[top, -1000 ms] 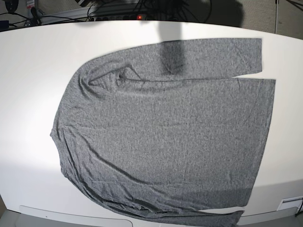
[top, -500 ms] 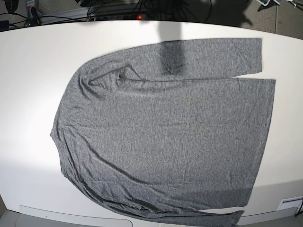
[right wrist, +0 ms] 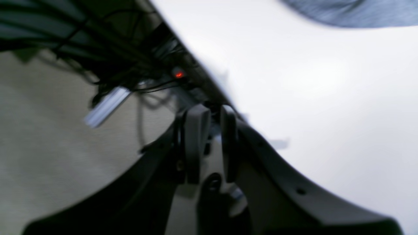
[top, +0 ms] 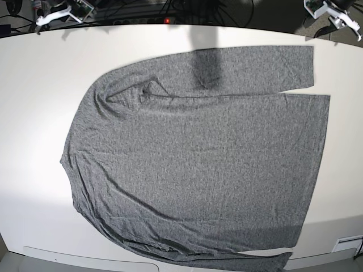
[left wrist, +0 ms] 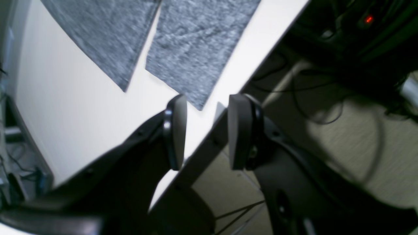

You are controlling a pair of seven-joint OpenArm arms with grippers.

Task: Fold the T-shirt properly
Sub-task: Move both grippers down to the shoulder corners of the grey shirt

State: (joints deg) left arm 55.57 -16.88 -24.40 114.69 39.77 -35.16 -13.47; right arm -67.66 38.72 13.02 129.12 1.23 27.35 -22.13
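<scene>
The T-shirt point(top: 198, 164) lies flat on the white table point(top: 34, 113), spread over most of the middle. Its neck end is twd the left of the base view, its bottom hem twd the right. One long sleeve point(top: 249, 71) lies straight along the far side of the body, w/ a thin strip of white table showing betw the cuff end and the hem. The other sleeve runs along the near edge of the table, partly cut off by the pic. Small wrinkles sit near the neck and down the left side.

Left gripper point(left wrist: 204, 130) hangs above the far table edge, just beside the sleeve cuff point(left wrist: 196, 49), not touching it. Its 2 pads are spread apart w/ nothing betw them.

Right gripper point(right wrist: 209, 143) hangs over the far table edge too, well apart from the shirt; only a bit of grey cloth point(right wrist: 352, 13) shows at the top of that blurry view. Its pads stand near each other w/ a thin gap, holding nothing.

Dark cables point(top: 187, 11) and a small red light point(top: 167, 21) sit behind the table
</scene>
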